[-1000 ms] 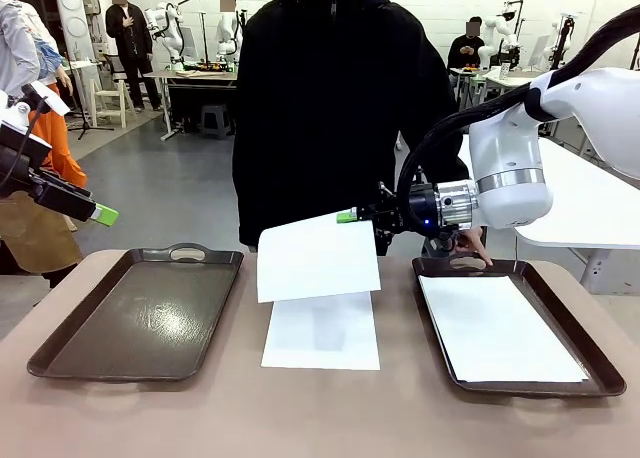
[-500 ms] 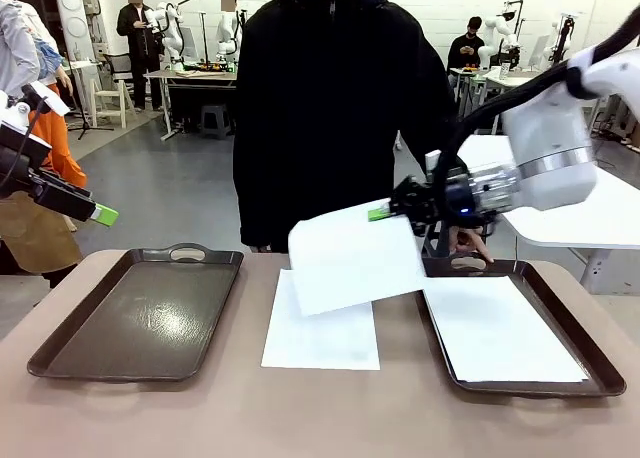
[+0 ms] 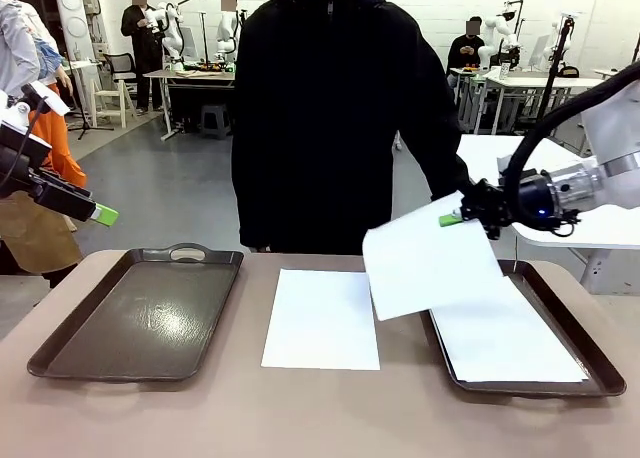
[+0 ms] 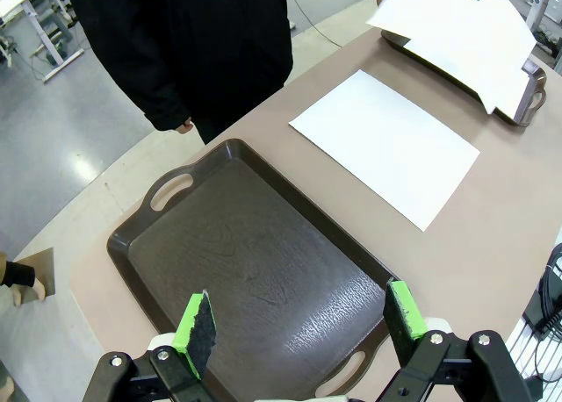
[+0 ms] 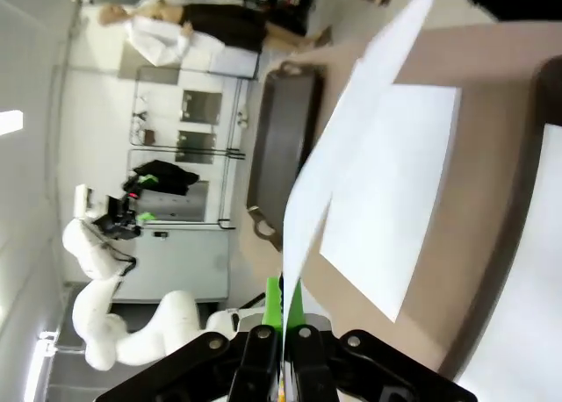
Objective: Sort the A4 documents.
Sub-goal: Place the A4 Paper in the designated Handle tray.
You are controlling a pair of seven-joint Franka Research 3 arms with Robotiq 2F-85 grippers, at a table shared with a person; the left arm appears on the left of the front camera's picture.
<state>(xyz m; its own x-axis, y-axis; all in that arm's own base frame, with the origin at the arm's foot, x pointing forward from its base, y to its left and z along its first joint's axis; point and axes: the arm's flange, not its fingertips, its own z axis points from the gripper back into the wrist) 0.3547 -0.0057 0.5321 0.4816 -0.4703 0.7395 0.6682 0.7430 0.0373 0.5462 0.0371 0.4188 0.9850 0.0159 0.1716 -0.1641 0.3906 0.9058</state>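
My right gripper (image 3: 452,218) is shut on the far edge of a white A4 sheet (image 3: 430,258), which hangs tilted in the air over the left rim of the right tray (image 3: 590,356). In the right wrist view that sheet (image 5: 351,130) rises edge-on from between my shut fingers (image 5: 283,310). More white paper (image 3: 510,343) lies flat in the right tray. Another A4 sheet (image 3: 322,318) lies on the table between the trays, seen too from the left wrist (image 4: 386,143). My left gripper (image 4: 299,319) hovers open above the left tray (image 4: 255,262), holding nothing.
The left dark tray (image 3: 135,313) has nothing in it. A person in black (image 3: 335,108) stands at the far edge, right behind the middle sheet. A white table (image 3: 590,208) stands to the right, behind my right arm.
My right gripper has carried the held sheet rightward, from above the middle sheet to over the right tray's left rim. The left arm has stayed still.
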